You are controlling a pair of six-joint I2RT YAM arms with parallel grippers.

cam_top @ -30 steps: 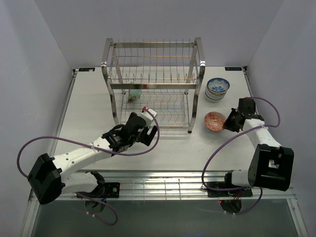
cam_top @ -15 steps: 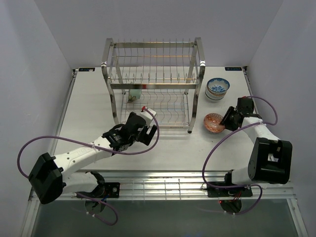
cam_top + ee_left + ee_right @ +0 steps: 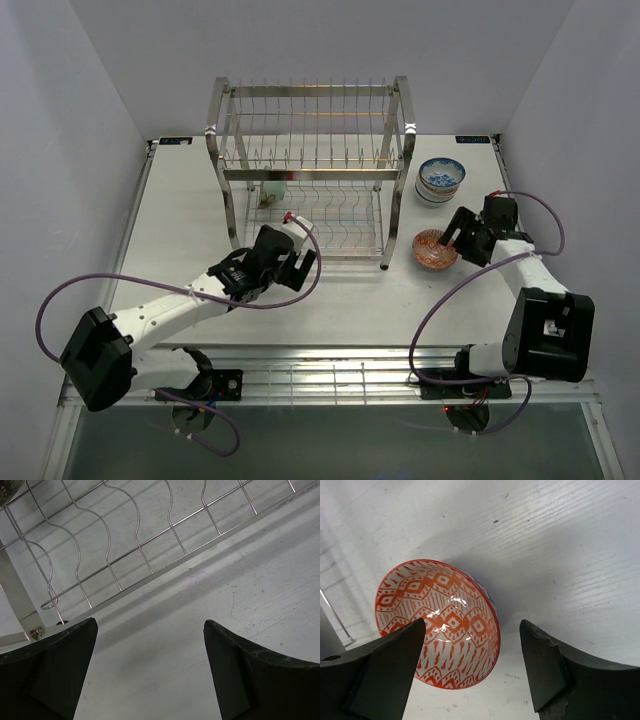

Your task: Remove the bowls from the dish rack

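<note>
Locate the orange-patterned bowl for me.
In the top view, the orange-patterned bowl sits on the right side of the table, between the dish rack and the right gripper, nearer than the blue-and-white bowl.

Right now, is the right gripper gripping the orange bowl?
No, the right gripper stands open and the orange bowl sits on the table.
</note>
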